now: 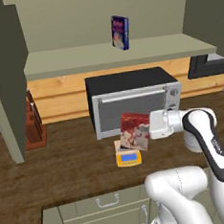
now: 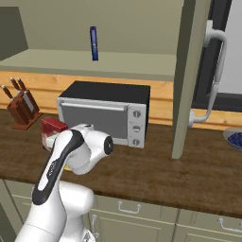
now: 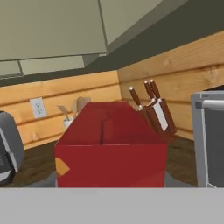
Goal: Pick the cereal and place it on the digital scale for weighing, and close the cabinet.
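The cereal (image 1: pixel 134 130), a red box with a pale pattern, is tilted just in front of the microwave, and my gripper (image 1: pixel 148 128) is shut on its right side. Its lower edge is right over the yellow digital scale (image 1: pixel 128 157) on the counter; I cannot tell whether they touch. In the hand view the cereal (image 3: pixel 109 144) sits close in front and hides my fingertips. From the right base view, the cereal (image 2: pixel 53 127) peeks out behind my arm. The olive-green cabinet stands open, with one door (image 1: pixel 5 80) swung out on the left and the other door (image 2: pixel 189 71) on the right.
A slim blue box (image 1: pixel 120 32) stands on the open cabinet shelf (image 1: pixel 104 56). The microwave (image 1: pixel 134 100) is directly behind the scale. A knife block (image 1: pixel 33 123) stands at the left by the wooden wall. A dish (image 2: pixel 235 138) lies at the far right.
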You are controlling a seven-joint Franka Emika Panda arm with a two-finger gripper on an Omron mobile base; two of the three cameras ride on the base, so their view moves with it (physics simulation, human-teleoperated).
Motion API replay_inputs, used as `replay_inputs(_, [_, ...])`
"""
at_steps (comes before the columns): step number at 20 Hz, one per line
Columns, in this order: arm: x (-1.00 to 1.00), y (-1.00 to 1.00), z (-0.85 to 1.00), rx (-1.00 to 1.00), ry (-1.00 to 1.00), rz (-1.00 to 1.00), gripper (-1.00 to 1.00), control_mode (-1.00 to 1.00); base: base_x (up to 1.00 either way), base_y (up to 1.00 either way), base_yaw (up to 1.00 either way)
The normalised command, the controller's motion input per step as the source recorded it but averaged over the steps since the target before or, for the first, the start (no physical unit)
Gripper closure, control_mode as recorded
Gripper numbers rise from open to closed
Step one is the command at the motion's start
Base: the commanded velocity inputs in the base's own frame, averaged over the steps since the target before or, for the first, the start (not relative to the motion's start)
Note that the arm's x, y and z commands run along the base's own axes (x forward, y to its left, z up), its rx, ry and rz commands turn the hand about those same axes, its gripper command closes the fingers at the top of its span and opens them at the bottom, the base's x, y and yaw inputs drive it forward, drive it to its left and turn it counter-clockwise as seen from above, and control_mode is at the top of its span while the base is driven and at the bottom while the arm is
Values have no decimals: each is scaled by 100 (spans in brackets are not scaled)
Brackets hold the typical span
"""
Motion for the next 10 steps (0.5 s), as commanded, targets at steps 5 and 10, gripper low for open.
replay_inputs(5, [45,0,-14,0,1,0,100,-100,0,0,0])
replay_inputs(10, [27,-19,-29,-1,0,0,100,-100,0,0,0])
